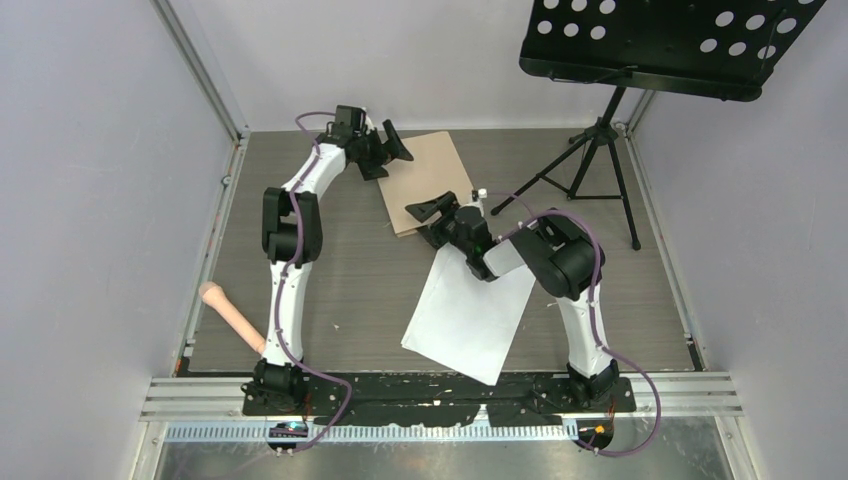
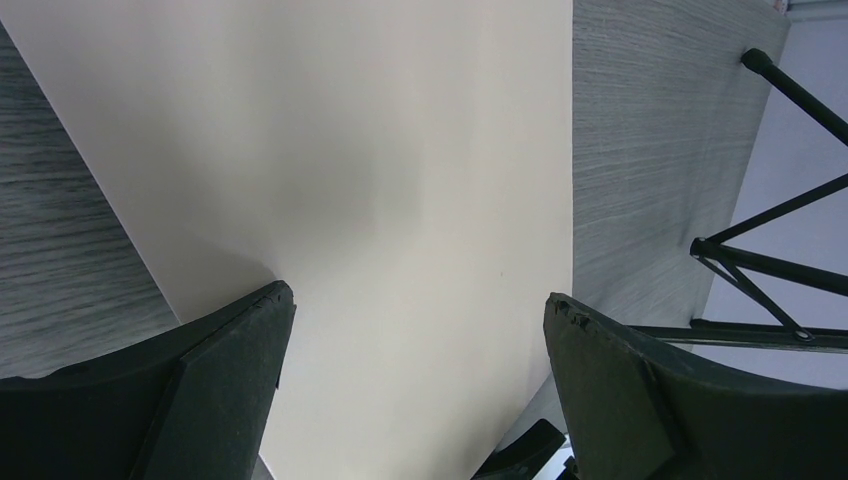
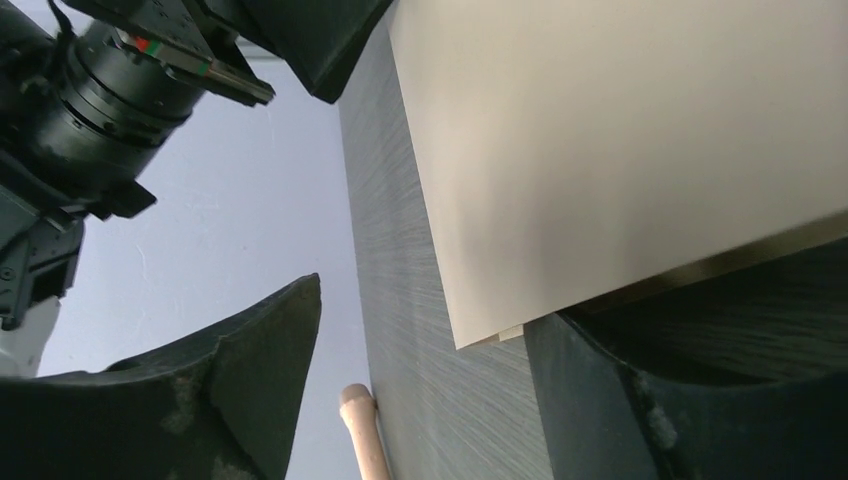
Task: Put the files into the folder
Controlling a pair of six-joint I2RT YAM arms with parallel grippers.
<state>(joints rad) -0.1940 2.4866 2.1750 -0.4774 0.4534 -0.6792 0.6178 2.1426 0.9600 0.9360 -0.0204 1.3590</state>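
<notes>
The tan folder [image 1: 425,178] lies shut on the table at the back centre. My left gripper [image 1: 388,156] is open over its far left edge. In the left wrist view the folder [image 2: 380,180] fills the space between the spread fingers [image 2: 240,360]. My right gripper [image 1: 435,222] is open at the folder's near corner. In the right wrist view that corner [image 3: 480,330] shows two leaves, and the folder's edge lies over one finger [image 3: 700,400]. The white files [image 1: 470,312] lie flat by the right arm, their far end under its wrist.
A black music stand [image 1: 660,50] on a tripod [image 1: 590,170] stands at the back right. A beige handle-like object [image 1: 232,318] lies at the table's left edge and shows in the right wrist view [image 3: 362,430]. Grey walls enclose the table.
</notes>
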